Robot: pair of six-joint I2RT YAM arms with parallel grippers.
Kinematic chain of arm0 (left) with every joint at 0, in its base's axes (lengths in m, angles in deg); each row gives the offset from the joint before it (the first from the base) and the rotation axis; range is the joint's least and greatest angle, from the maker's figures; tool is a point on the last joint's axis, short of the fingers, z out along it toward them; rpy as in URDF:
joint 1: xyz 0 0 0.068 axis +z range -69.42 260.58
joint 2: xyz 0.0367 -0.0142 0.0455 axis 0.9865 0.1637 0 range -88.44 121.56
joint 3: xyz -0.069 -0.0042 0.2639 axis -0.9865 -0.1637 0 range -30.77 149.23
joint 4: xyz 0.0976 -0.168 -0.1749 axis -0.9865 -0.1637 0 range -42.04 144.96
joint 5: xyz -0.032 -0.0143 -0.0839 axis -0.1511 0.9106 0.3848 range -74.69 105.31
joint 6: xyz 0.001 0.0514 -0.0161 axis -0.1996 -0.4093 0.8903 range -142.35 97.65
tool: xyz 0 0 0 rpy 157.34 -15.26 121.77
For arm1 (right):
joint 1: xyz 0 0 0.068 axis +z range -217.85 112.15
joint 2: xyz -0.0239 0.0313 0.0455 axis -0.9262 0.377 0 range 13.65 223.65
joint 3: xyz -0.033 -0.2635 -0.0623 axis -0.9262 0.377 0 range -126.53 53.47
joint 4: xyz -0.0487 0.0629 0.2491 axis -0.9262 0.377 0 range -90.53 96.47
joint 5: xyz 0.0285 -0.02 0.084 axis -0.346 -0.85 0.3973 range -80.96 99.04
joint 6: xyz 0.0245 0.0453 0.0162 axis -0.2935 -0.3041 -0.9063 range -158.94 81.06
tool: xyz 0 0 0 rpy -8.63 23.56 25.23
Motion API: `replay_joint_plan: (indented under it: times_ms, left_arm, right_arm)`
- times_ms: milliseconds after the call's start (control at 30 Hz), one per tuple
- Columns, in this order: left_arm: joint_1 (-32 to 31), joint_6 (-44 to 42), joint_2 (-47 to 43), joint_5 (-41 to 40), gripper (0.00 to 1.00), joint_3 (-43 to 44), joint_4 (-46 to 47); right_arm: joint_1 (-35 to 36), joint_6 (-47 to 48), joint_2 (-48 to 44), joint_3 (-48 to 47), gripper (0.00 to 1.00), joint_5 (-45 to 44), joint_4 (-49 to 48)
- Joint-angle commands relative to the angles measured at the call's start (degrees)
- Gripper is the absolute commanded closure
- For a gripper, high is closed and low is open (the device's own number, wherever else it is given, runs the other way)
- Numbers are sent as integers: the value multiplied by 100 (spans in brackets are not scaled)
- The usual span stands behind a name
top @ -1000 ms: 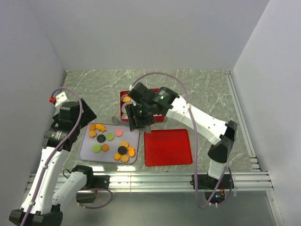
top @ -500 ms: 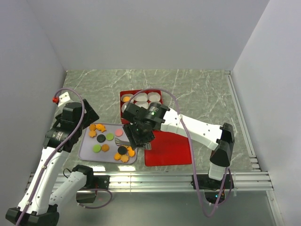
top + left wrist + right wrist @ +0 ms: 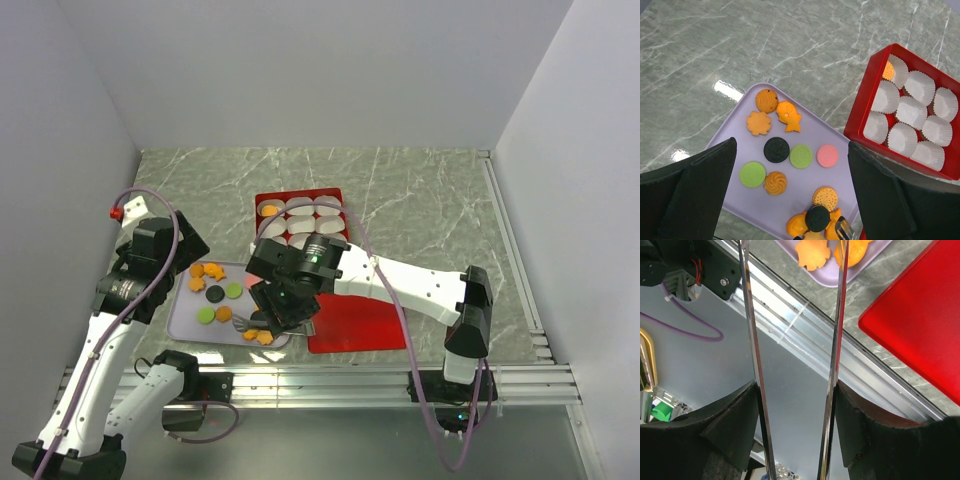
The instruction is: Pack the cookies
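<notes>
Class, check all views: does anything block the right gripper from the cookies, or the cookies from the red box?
Nothing visible does. The right gripper holds metal tongs just over the cookies at the tray's near corner. Only bare table separates the tray from the open red box.

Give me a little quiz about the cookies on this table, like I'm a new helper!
1. How many green cookies lie on the tray?
2. One cookie already sits in a cup of the red box. What colour is it? A green, B orange, C black.
3. True or false: the pink cookie lies in the red box.

Key: 1. Two. 2. B. 3. False, it is on the tray.
</notes>
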State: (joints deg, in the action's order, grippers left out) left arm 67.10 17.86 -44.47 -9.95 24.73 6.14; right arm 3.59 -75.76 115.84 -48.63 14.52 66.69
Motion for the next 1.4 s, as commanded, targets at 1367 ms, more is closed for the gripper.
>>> replay_joint_plan:
  times_ms: [1367]
  left_arm:
    - [-569,277,-143,-375,1,57,-128]
  right_arm:
    - [-174,131,732,-1135,63,-732,571]
